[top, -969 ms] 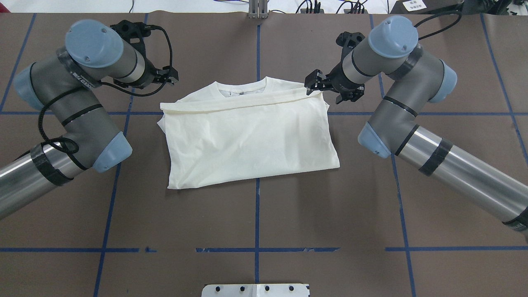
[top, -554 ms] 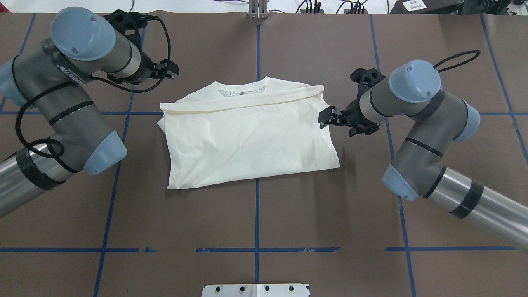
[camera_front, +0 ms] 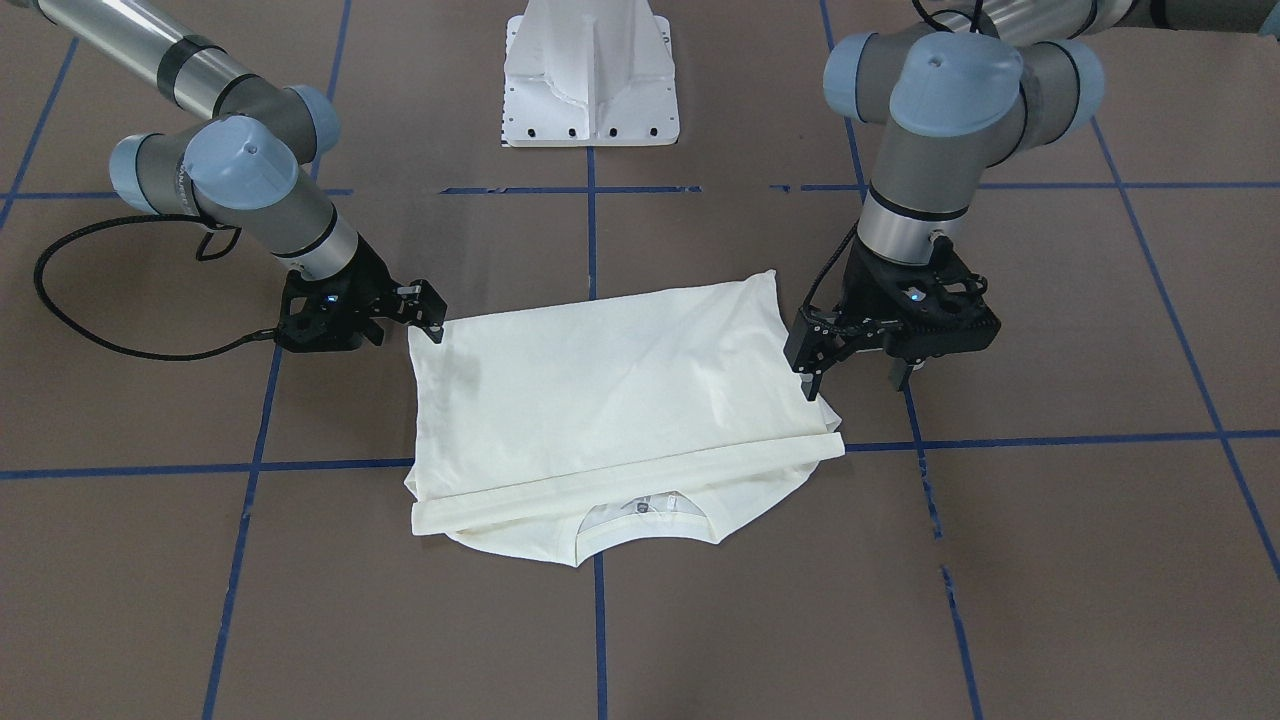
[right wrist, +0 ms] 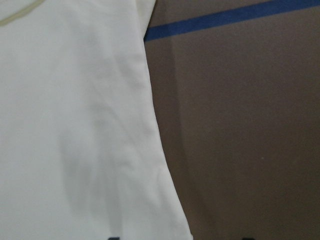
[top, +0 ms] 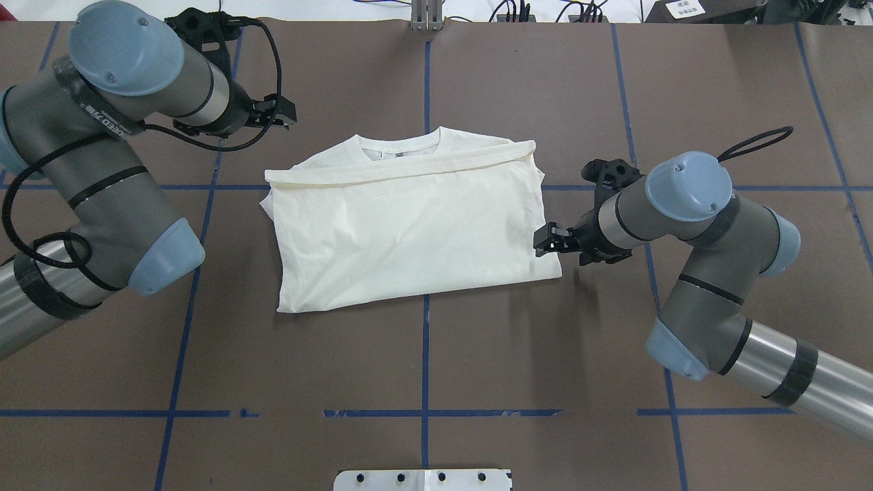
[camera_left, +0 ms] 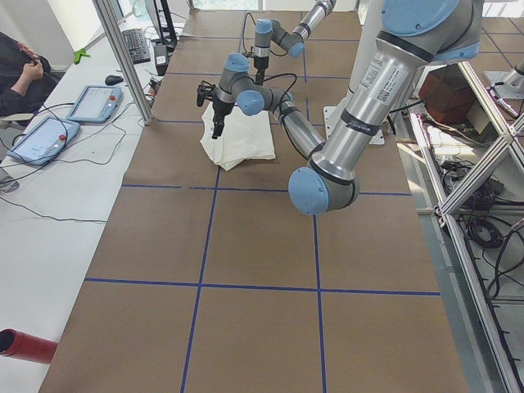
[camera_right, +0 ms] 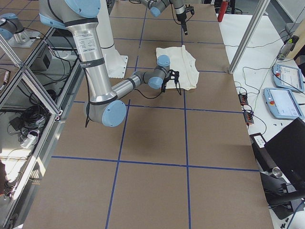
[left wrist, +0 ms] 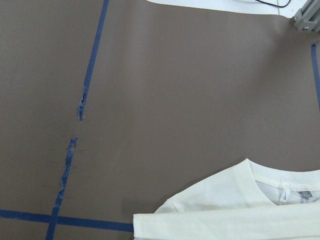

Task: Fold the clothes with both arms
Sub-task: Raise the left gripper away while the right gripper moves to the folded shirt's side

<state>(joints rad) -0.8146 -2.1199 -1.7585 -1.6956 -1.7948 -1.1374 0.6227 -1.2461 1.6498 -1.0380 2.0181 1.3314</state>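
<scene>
Matt cream cloth T-shirt (top: pixel 409 232) on matt brown table cover (top: pixel 477 354) — arm tubes (top: pixel 839 395) shiny metal.

This is a robotics lab. The brown tabletop (top: pixel 423 354) is gridded with blue tape (top: pixel 102 412), and a left arm (top: pixel 102 170) and right arm (top: pixel 716 273) stand at a white pedestal (camera_front: pixel 590 80). Aluminium frame posts (camera_left: pixel 123 57) edge it. A side desk (camera_left: pixel 49 188) holds a control tablet (camera_left: pixel 94 102) and keyboard (camera_left: pixel 137 47), with a person (camera_left: pixel 20 78) seated there. Tangled cables (camera_right: pixel 31 119) lie under the frame.
</scene>
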